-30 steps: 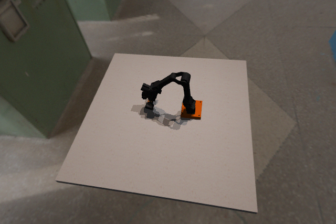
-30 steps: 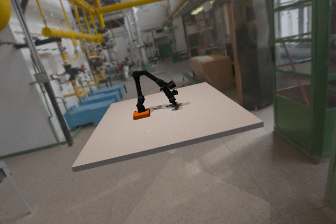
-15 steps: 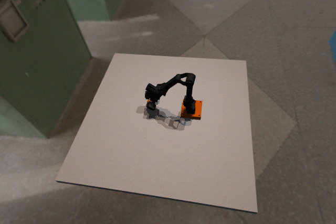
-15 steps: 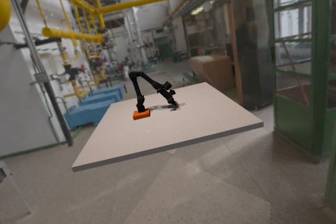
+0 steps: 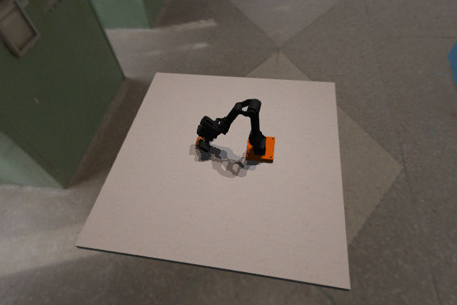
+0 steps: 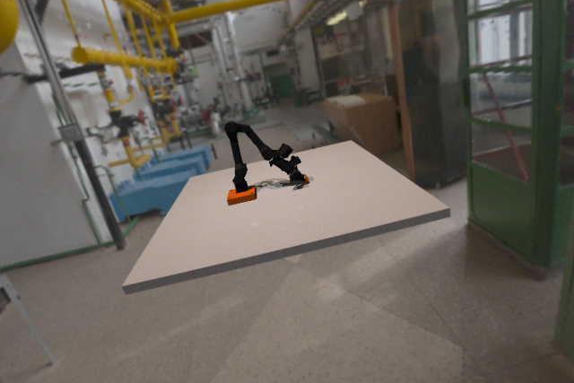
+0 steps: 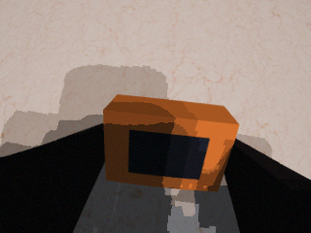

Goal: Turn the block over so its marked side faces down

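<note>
The orange block (image 7: 116, 157) (image 5: 198, 141) (image 6: 306, 178) is held between the two black fingers of my gripper (image 7: 167, 138) (image 5: 201, 143) (image 6: 303, 179). The gripper is shut on it, one finger at each short end. The block's dark rectangular mark (image 7: 167, 154) faces the wrist camera, toward the palm. The gripper slants down and outward, away from the arm's base. The block is low, close to the table (image 5: 228, 220) (image 6: 278, 230); whether it touches the table I cannot tell. Its far side is hidden.
The arm's orange base plate (image 5: 269, 149) (image 6: 241, 195) stands on the table, right of the block in the top view and left of it in the exterior view. Shadows of the arm and gripper fall around the block. Green cabinets (image 5: 48, 73) stand beyond the table's edge.
</note>
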`<control>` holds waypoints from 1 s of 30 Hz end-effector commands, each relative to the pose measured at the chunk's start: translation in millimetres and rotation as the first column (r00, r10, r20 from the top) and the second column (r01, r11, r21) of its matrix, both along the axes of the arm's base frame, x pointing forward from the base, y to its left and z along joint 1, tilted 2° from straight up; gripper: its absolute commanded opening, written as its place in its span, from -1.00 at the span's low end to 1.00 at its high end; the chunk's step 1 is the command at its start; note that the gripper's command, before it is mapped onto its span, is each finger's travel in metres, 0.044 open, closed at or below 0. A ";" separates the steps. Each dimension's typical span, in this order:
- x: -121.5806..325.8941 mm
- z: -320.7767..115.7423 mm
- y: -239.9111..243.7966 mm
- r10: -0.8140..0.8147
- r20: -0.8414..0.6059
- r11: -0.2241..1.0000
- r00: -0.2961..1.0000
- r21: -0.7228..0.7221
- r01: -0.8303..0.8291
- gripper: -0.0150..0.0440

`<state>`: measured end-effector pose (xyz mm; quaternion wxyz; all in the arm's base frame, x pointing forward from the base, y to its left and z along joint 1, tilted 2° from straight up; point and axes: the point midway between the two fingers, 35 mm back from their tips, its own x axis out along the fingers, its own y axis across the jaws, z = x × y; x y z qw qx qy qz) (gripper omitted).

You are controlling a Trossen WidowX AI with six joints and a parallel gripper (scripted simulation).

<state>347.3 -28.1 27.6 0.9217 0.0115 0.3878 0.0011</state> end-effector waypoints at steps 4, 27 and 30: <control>2.2 -15.9 0.5 -0.005 0.081 1.000 0.997 0.009 0.004 -0.49; -13.4 -20.1 2.2 -0.017 0.364 1.000 0.931 0.014 0.013 -0.49; -17.9 -17.0 3.2 -0.013 0.398 1.000 0.917 0.011 0.010 -0.49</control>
